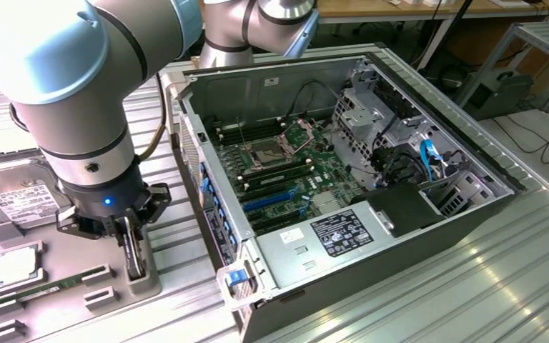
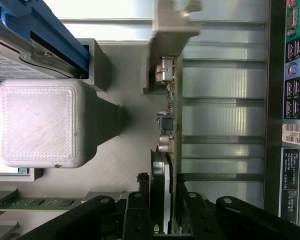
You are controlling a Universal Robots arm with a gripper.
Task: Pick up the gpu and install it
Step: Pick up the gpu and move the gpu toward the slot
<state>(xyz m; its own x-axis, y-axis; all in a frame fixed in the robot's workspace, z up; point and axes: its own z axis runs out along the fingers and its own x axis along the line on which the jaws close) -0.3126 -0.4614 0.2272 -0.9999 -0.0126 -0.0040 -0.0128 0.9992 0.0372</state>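
The gpu [image 1: 137, 259] stands on its edge in a slot of the grey holder tray [image 1: 69, 250], at the exterior view's lower left. My gripper [image 1: 129, 239] reaches straight down over it. In the wrist view the gpu [image 2: 161, 175] shows edge-on, with the round black fan on one face and the green board on the other. My gripper [image 2: 163, 199] straddles it, one black finger [image 2: 139, 210] against the fan side and the other against the board side. The card still sits in the holder's slot.
An open computer case [image 1: 465, 153] lies at the exterior view's right, its motherboard with blue slots [image 1: 272, 201] exposed. The tray also holds a hard drive [image 1: 22, 194], a processor [image 1: 15, 266] and a green memory stick [image 1: 41, 291]. The case's port panel [image 2: 295, 75] lies close beside the holder.
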